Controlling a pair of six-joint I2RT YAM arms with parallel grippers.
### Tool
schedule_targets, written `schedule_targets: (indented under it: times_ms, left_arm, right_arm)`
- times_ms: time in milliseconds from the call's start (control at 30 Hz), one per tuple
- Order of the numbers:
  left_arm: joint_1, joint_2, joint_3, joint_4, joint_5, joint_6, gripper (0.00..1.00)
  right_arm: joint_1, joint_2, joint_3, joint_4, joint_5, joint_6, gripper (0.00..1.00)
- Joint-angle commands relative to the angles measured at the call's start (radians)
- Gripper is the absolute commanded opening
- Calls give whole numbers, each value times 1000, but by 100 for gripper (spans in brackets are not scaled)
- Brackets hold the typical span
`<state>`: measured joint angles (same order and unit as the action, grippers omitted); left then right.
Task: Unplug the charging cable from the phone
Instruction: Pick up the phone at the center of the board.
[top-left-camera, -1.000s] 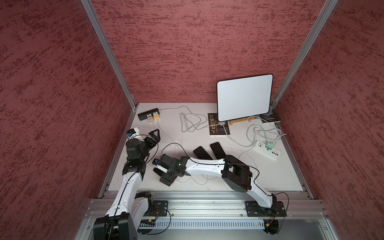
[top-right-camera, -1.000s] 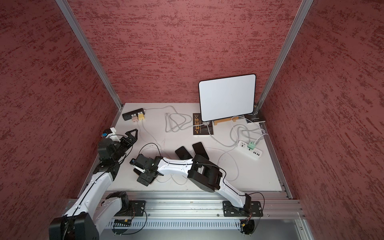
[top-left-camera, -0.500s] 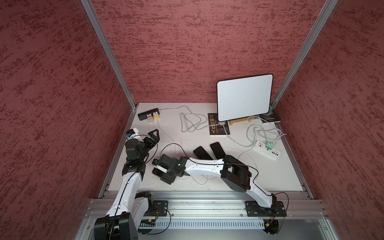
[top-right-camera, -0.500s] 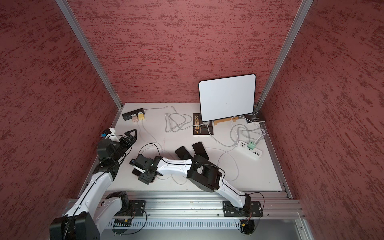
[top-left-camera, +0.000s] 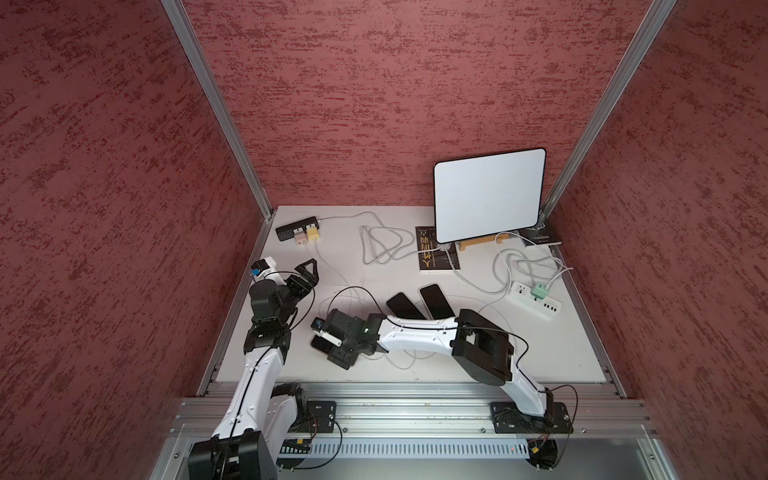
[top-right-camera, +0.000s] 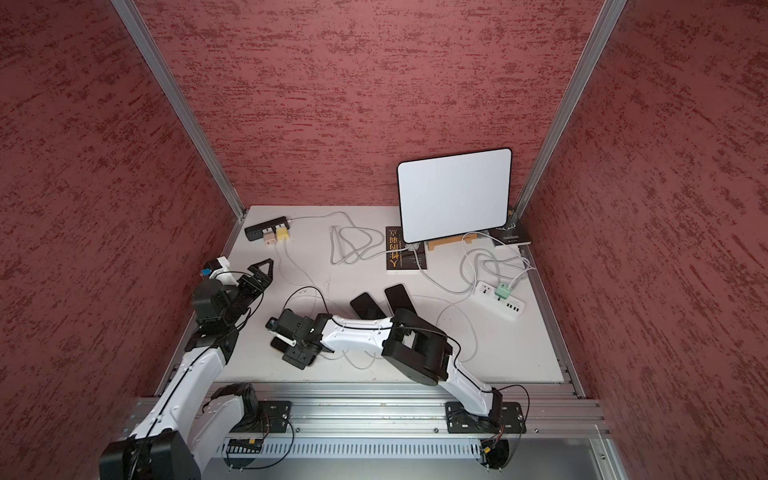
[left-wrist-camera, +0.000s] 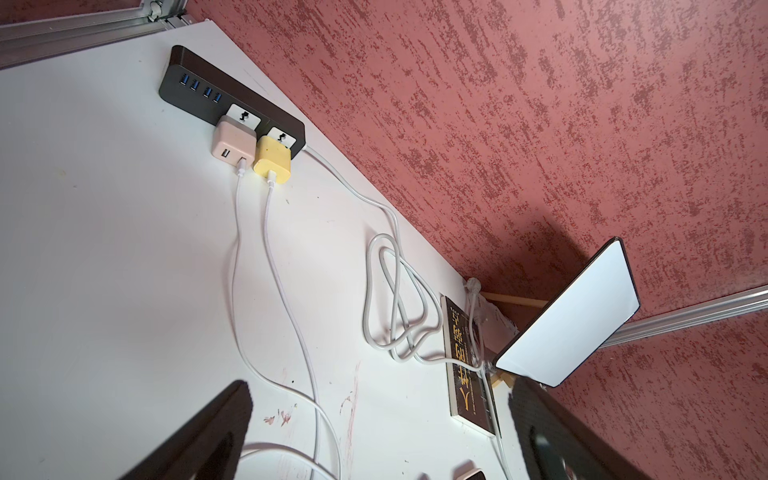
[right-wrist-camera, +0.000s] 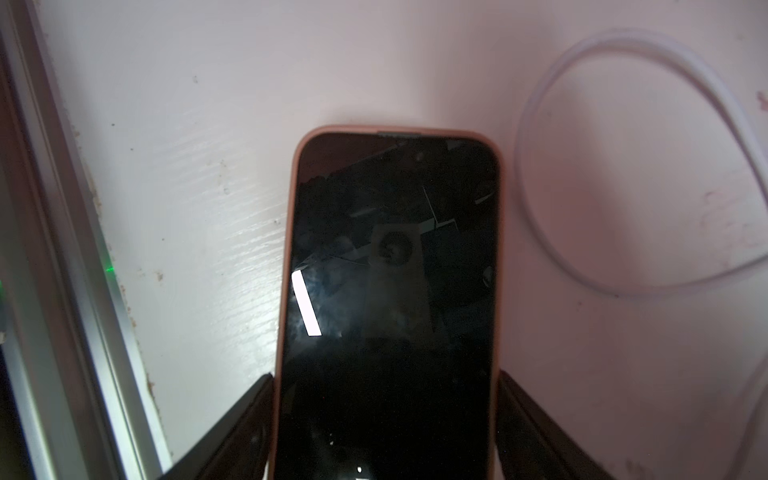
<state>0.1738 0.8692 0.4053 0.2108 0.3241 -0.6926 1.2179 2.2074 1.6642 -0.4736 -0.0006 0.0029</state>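
A phone (right-wrist-camera: 386, 291) with a dark screen and a pink case lies flat near the table's front left. My right gripper (right-wrist-camera: 384, 376) is shut on it, one finger against each long side. In both top views the gripper (top-left-camera: 332, 345) (top-right-camera: 291, 345) covers most of the phone (top-left-camera: 319, 344). A white charging cable (right-wrist-camera: 536, 216) loops beside the phone; its plug end is hidden under my wrist. My left gripper (top-left-camera: 307, 272) (left-wrist-camera: 374, 432) is open and empty, raised near the table's left edge.
Two more dark phones (top-left-camera: 405, 306) (top-left-camera: 434, 301) lie behind the right arm. A black power strip (left-wrist-camera: 232, 99) with pink and yellow chargers sits at the back left. A white tablet (top-left-camera: 489, 195), a book (top-left-camera: 436, 253) and a white power strip (top-left-camera: 536, 300) stand further right among cables.
My right gripper's jaws have narrowed onto the phone's sides and the hand has shifted slightly right. The left arm has stayed put.
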Motion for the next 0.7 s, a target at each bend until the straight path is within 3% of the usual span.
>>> schedule_targets:
  times_ms: [0,267,667]
  left_arm:
    - [9,-11,-14,45,26,4,100]
    - [5,-1,-20,93,81,-5,100]
    - [-31,38,-17,177,172,-2,100]
  right_arm:
    - [-37,-104,-21,91,-54,53,41]
    - [-125,-204,-131,206,-206,170,39]
    - [-295,-294,-339,534,-492,486,37]
